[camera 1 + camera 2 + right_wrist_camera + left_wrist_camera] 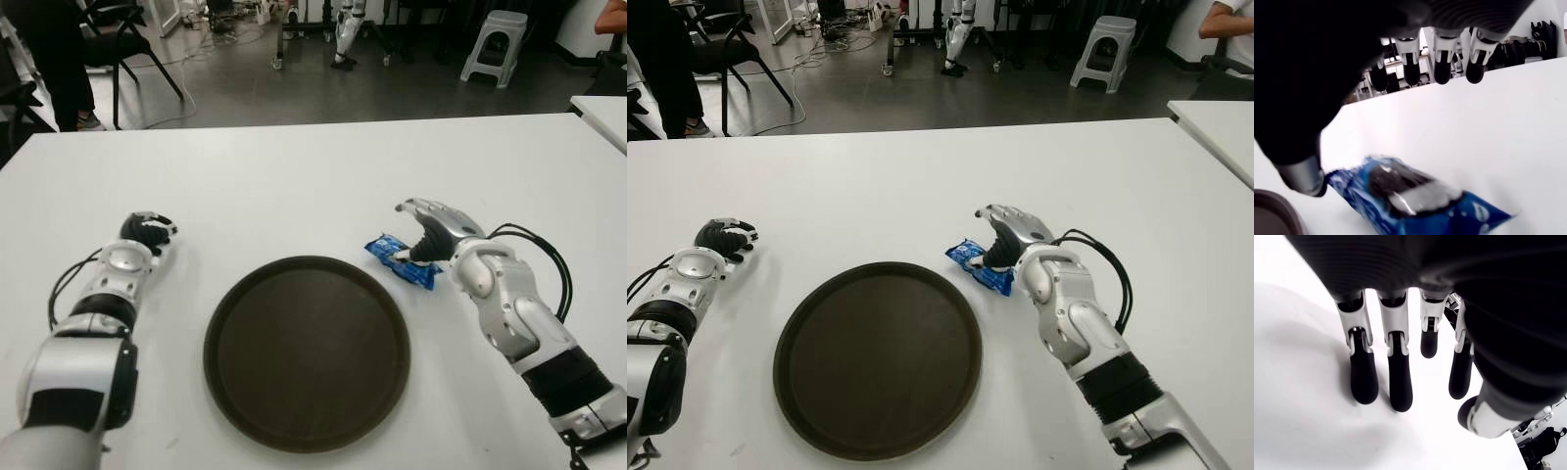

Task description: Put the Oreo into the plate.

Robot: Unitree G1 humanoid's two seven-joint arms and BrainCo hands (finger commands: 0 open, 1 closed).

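Wrapper (402,259) in blue, writing unreadable, lies under right robot hand (428,232).

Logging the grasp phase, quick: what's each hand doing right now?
Left hand: open, holding nothing, left of the plate.
Right hand: open over the Oreo pack, fingers not closed on it.

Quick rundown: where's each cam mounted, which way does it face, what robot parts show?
Left eye: head, looks down at table; plate, both arms visible.
Right eye: same scene, slightly shifted; Oreo pack beside plate.
Left wrist: on left arm, faces left robot hand, fingers extended over bare table.
Right wrist: on right arm, faces right robot hand, open above the pack.
Shared: Oreo pack appears in both eyes and right wrist.
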